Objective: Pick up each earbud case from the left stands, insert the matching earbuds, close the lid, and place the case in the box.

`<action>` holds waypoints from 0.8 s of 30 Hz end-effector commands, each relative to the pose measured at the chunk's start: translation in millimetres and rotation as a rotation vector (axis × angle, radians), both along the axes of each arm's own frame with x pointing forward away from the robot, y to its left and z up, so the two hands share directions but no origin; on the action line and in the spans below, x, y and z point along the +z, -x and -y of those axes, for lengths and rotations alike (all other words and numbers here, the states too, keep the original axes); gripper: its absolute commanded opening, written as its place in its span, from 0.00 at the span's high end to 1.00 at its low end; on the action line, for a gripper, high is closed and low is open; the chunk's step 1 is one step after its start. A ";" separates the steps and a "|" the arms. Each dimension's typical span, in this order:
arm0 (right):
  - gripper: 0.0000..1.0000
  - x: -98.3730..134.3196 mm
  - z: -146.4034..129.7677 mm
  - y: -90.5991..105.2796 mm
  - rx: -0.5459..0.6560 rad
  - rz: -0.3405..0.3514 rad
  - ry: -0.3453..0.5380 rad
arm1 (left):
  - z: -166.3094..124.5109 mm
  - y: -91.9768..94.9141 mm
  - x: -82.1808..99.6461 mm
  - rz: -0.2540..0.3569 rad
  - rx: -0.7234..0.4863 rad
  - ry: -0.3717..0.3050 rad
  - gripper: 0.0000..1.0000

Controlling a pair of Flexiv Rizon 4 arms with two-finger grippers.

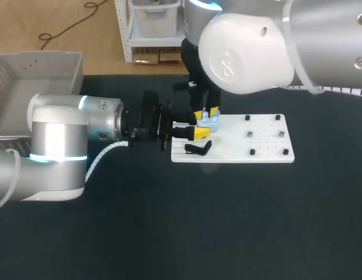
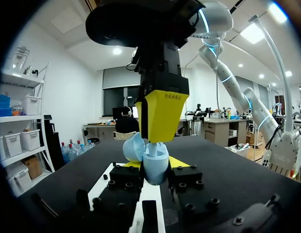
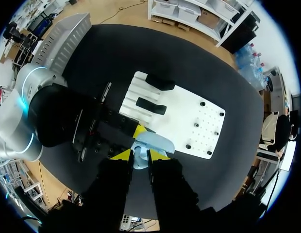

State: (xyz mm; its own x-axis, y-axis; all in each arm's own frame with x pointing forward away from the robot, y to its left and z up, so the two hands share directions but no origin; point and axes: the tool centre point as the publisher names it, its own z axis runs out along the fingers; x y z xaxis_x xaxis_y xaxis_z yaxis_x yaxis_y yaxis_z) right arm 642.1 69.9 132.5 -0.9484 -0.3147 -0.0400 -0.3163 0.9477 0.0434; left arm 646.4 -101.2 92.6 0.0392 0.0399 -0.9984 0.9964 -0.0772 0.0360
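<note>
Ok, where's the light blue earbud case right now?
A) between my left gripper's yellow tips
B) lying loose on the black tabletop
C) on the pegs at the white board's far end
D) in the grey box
A: the left wrist view shows the light blue case sitting between the two yellow tips of the left gripper, touched from both sides, with its lid open.

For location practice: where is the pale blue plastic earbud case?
The case sits mid head view, in the left gripper, over the white board's left part.

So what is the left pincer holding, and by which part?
The left pincer holds the open light blue earbud case by the sides of its lower shell.
</note>
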 end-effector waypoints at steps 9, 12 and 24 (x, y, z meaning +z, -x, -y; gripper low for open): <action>1.00 -3.7 -0.8 -3.6 -0.007 -0.002 0.010 | 0.3 0.8 0.0 0.001 0.003 -0.001 1.00; 1.00 -5.5 -0.9 -3.9 -0.008 -0.006 0.013 | 0.3 0.8 0.0 0.001 0.003 -0.001 1.00; 0.22 -3.1 -2.3 -1.1 -0.009 -0.011 0.009 | 0.3 0.8 0.0 0.001 0.003 -0.001 1.00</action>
State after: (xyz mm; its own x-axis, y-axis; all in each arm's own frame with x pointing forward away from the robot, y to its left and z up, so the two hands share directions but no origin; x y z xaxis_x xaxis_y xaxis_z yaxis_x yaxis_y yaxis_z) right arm 644.7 73.4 127.1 -0.9514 -0.3070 -0.0247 -0.3078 0.9507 0.0384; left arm 646.5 -101.3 92.5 0.0392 0.0401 -0.9984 0.9964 -0.0768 0.0360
